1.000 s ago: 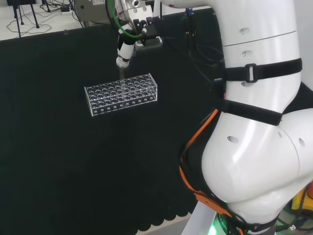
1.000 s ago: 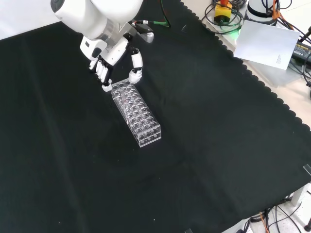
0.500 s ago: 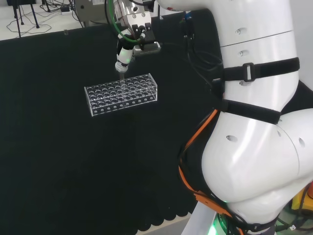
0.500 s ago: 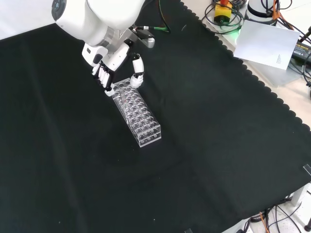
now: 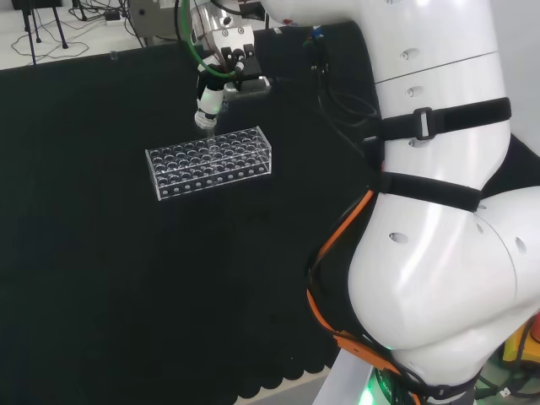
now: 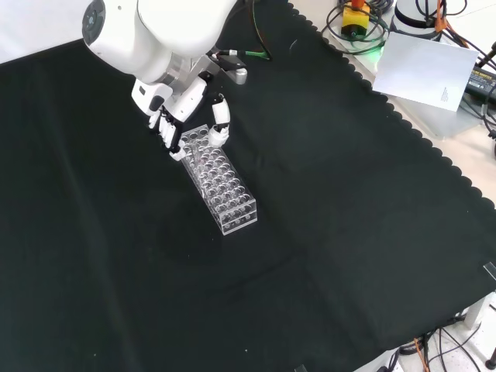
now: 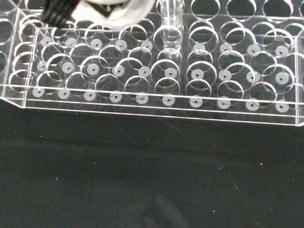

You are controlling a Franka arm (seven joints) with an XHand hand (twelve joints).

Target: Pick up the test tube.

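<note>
Test tube (image 7: 169,28): one, clear, standing upright in hole of one clear rack (image 6: 219,180), near middle of rack's length. Hand (image 6: 182,116) hovering over rack, fingers curling around tube top.

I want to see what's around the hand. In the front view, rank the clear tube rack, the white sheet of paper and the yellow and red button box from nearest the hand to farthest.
1. The clear tube rack: directly under the hand, whose fingers hang over its upper end.
2. The yellow and red button box: top edge, well right of the hand.
3. The white sheet of paper: upper right, beyond the cloth's scalloped edge.
</note>
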